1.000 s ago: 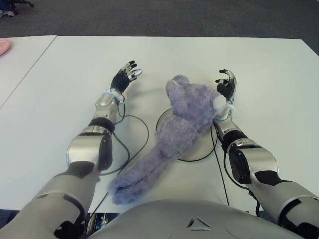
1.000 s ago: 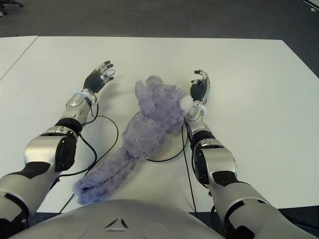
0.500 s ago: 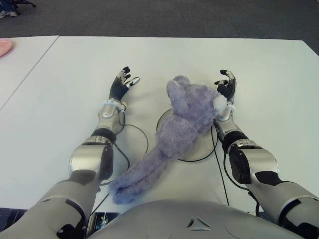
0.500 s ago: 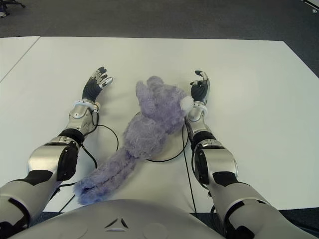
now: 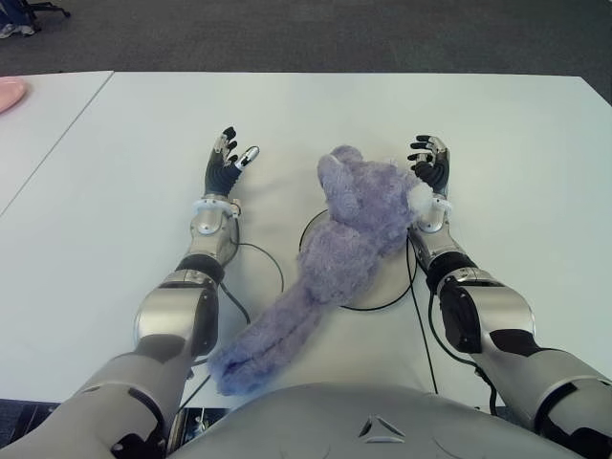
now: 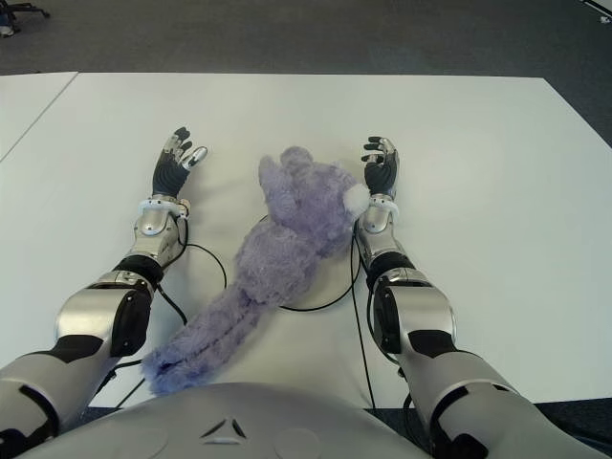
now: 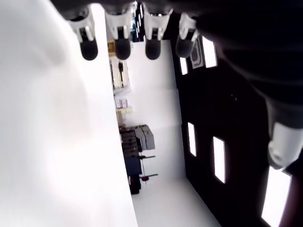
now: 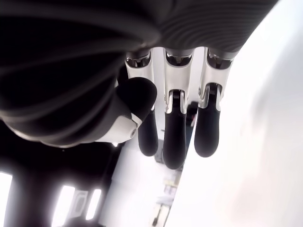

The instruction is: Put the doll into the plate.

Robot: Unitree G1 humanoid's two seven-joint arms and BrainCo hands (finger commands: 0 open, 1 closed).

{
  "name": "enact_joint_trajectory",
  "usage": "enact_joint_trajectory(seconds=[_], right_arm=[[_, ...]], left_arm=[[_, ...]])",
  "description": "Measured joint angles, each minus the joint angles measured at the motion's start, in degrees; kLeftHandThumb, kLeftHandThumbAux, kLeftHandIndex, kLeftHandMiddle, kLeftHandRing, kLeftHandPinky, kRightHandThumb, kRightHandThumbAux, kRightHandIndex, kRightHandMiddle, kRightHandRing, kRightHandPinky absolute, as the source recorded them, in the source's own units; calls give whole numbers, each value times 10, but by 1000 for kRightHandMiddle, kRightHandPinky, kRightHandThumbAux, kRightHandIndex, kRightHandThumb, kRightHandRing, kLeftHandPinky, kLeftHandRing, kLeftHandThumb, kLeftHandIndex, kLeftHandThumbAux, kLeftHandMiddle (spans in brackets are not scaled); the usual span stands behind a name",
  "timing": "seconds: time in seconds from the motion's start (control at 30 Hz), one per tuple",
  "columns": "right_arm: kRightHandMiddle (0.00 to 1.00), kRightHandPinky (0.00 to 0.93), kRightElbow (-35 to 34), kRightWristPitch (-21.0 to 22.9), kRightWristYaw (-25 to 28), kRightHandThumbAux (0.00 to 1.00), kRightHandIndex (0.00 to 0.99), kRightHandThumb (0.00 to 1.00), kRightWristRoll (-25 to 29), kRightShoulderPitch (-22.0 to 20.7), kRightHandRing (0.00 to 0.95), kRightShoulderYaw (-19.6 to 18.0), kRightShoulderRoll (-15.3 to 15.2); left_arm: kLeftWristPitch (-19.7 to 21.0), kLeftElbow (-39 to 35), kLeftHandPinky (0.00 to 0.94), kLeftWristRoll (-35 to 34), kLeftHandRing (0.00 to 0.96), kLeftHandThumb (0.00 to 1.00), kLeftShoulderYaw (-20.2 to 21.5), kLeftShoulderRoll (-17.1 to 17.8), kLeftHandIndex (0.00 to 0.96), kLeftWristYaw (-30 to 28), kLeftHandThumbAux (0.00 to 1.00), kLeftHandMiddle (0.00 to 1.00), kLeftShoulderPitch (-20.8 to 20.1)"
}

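The fluffy lavender plush doll [image 5: 335,258] lies stretched across the white surface [image 5: 516,143] between the two arms, its head and upper body over a round white plate [image 5: 382,287] near the middle of the near half, its long tail trailing off the plate toward the near edge. So the doll is only partly in the plate. The left hand [image 5: 223,167] shows apart from the doll on its left side, fingers spread and holding nothing; the right hand [image 5: 428,167] shows just beside the doll's head on the right, fingers half curled, also empty. To finish well, my judgement is that the trailing lower body should be gathered: one hand would need to reach back toward the near edge, take the soft tail in a broad grip and fold it up onto the plate, while the other steadies the head so the plate does not slide. The plush will sag and flop, so a full-fingered grasp looks safer than a pinch. Black cables [image 5: 263,263] loop on the surface beside the plate and under the doll, and could snag fingers or drag. A pink object [image 5: 8,91] sits at the far left edge, well apart.
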Motion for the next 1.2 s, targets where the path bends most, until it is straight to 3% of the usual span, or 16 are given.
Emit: enact_joint_trajectory(seconds=[0.2,0.43,0.63,1.2], right_arm=[[383,506,-1,0,11,949,303,206,8,1,463,-8,0],[366,499,-1,0,16,959,288,58,12,1,443,-11,-1],[355,504,-1,0,25,962,284,7,16,1,433,-12,-1],[352,489,-2,0,38,993,299,0,23,1,439,-14,-1]], left_arm=[[6,-4,80,12,85,0,-1,-6,105,29,554,114,2],[10,-6,98,20,106,0,0,-9,121,45,581,133,1],[12,-6,132,23,132,0,0,-10,154,55,616,160,1],[13,-6,156,21,161,0,6,-11,198,55,703,189,1]])
